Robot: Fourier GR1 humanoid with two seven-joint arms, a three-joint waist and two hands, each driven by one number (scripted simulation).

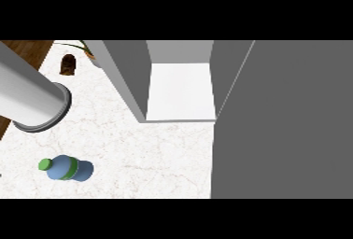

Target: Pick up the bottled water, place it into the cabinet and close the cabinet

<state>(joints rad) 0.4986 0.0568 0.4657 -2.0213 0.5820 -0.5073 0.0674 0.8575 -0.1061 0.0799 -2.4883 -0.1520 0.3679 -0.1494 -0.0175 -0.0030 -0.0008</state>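
No writing, label, brand, number or sign can be read anywhere. The bottle (pixel 69 169) shows only plain blue with a green cap and band, and the cabinet (pixel 127 74) walls are unmarked grey.

White marble counter (pixel 151 154): blue bottled water (pixel 67 168) near left edge; open cabinet (pixel 179 88) behind.

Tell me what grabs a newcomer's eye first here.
The open cabinet, white inside, stands at top centre, its broad grey door filling the right side. A blue bottled water with a green cap sits at lower left on the white counter. A grey cylinder crosses upper left.
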